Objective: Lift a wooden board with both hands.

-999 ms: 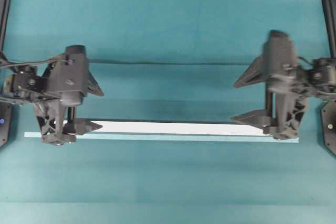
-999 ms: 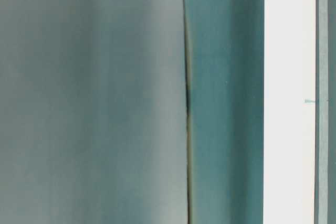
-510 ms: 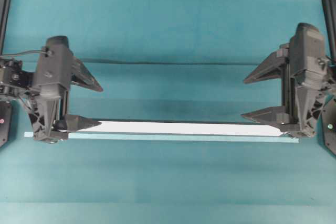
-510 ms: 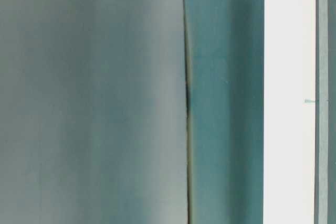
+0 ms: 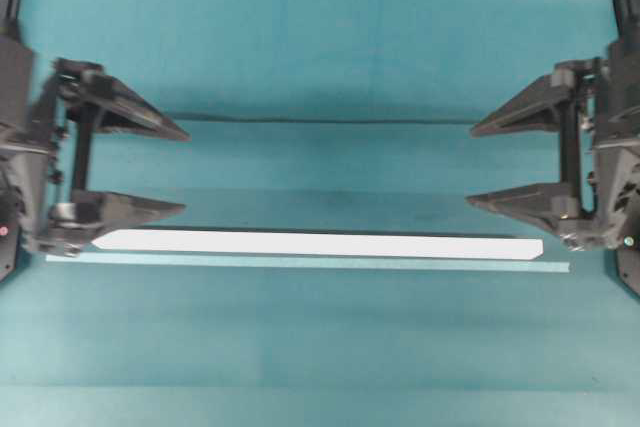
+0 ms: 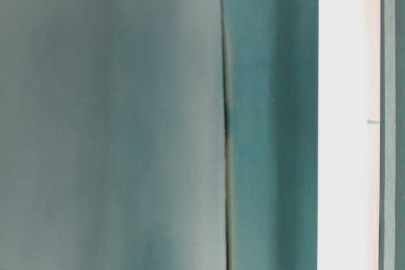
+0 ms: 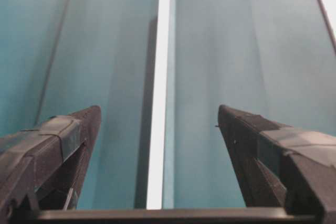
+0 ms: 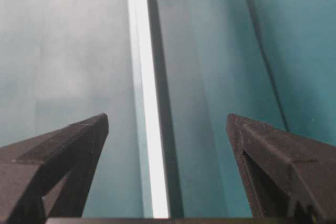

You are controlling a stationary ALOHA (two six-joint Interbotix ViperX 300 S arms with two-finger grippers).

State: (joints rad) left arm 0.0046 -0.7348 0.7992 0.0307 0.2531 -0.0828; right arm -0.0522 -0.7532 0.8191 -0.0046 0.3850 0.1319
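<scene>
Overhead view: I see the long, flat white wooden board with bevelled ends (image 5: 320,244) lying crosswise on the teal cloth-covered table (image 5: 320,47), running most of the way from left to right. Just beside its near edge lies a thinner, longer pale teal strip (image 5: 300,263), parallel to it.

My left gripper, black with tapered fingers (image 5: 180,171), sits at the left edge with its jaws spread wide and nothing between them. Its lower finger (image 5: 130,212) points inward just above the board's left end; I cannot tell whether it touches. My right gripper, of the same black build (image 5: 472,166), mirrors it at the right edge, jaws equally wide and empty, and its lower finger (image 5: 520,201) lies just above the board's right end.

Left wrist view: the board (image 7: 157,103) runs away between the two parted fingers, strip alongside.

Right wrist view: the board (image 8: 149,103) likewise recedes between the parted fingers.

Table-level view: a white vertical band (image 6: 349,118), seemingly the board, fills the right side; the rest is blurred teal.
</scene>
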